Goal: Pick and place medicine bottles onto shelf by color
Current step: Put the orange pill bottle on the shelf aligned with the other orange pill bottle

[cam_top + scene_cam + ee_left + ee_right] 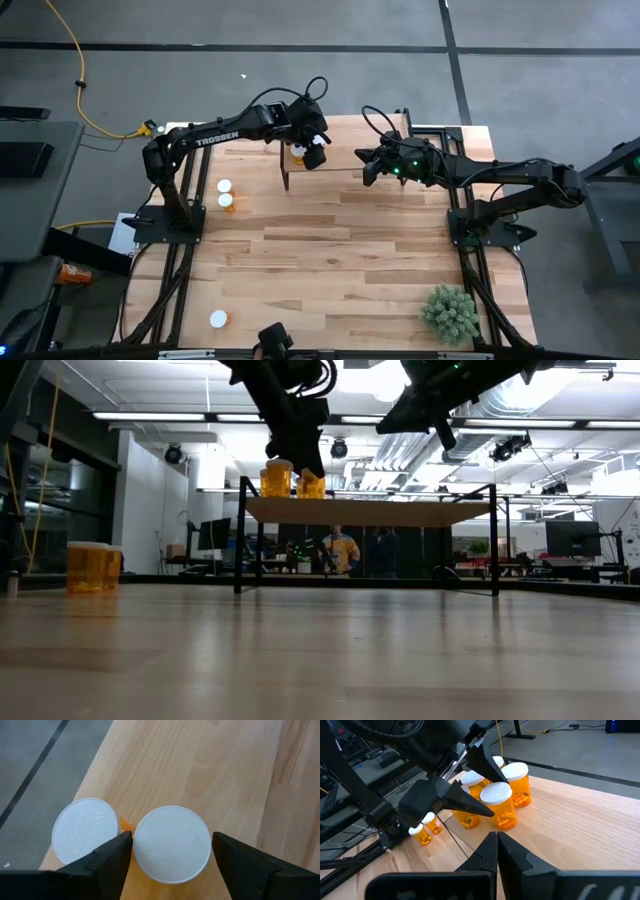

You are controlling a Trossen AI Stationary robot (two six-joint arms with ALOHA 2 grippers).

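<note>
- The left end effector (170,857) is over the shelf (345,150), at its end nearer the left arm, fingers spread to either side of a white-capped pill bottle (171,844) standing on the board. There are gaps on both sides, so it is not pinching.
- A second pill bottle (86,831) stands on the shelf just beside the first, near the board's edge; the right wrist view shows a small cluster there.
- Judged step: a bottle is about to be gripped among its like-coloured neighbours. The next move calls for closing the fingers on it without knocking the neighbour.
- The right end effector (496,851) hangs above the shelf's other part, fingers pressed together and holding nothing.
- Two bottles (225,193) wait on the table, off the shelf's end by the left arm's base, and one more bottle (218,319) stands far from the shelf at the table's near edge.
- "TROSSEN" is printed on the left arm (218,139); the cap lettering is embossed but unreadable.
</note>
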